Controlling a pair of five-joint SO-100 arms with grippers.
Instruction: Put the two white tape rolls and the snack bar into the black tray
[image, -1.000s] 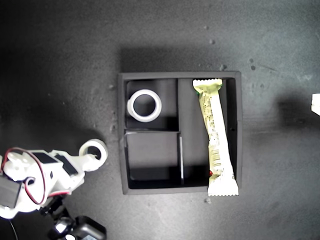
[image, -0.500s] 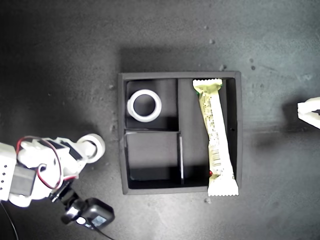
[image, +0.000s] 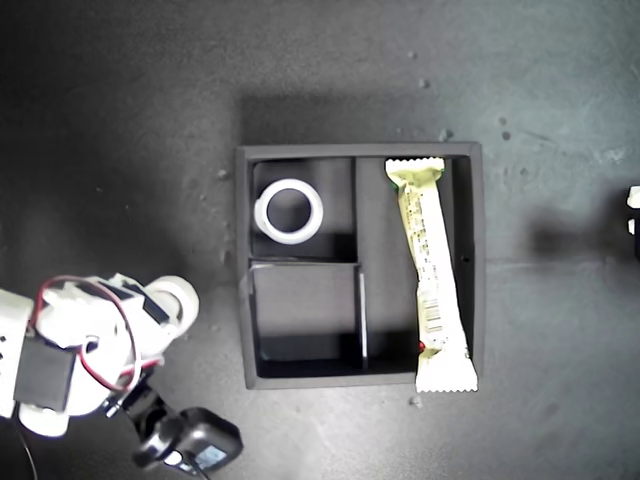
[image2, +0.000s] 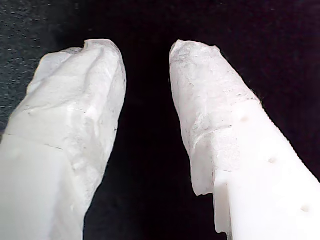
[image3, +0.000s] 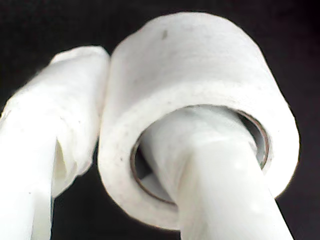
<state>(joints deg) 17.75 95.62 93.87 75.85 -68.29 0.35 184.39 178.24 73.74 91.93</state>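
Note:
The black tray (image: 243, 260) sits mid-table in the exterior view. One white tape roll (image: 289, 211) lies flat in its upper-left compartment. The snack bar (image: 428, 270) lies barcode side up along the long right compartment, its lower end overhanging the tray's rim. The second white tape roll (image: 178, 300) is left of the tray, outside it. My second gripper (image: 170, 312) is shut on it. In the second wrist view one finger passes through the tape roll (image3: 190, 90) and the other presses its outer wall, my second gripper (image3: 125, 100) clamping that wall. My first gripper (image2: 147, 55) is open over dark table, holding nothing.
The table is a dark mat with small crumbs near the tray. A black camera unit (image: 195, 445) hangs below the second arm at the exterior view's lower left. A sliver of another arm (image: 633, 212) shows at the exterior view's right edge.
The second arm has turned and drawn the held roll slightly left, away from the tray. The arm at the exterior view's right edge came further in, then pulled back to a sliver.

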